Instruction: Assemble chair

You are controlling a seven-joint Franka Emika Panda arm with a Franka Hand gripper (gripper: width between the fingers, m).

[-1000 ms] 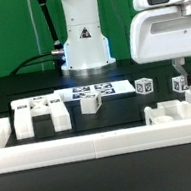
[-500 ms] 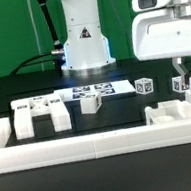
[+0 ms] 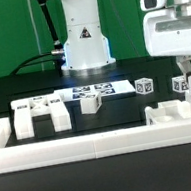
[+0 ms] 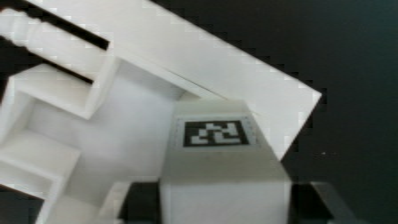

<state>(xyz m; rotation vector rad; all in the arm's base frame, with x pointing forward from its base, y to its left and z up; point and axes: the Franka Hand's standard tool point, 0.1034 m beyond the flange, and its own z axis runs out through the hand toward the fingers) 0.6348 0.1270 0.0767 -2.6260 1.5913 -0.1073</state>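
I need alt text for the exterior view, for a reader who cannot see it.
At the exterior view's right, the robot's fingers hold a white tagged chair piece close to another white piece on the black table. More white pieces and the marker board lie further left, behind a low white border frame.

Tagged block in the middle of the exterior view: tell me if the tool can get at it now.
Probably not yet: the tool is shut on a tagged white post. The block itself lies in the open, with nothing over it.
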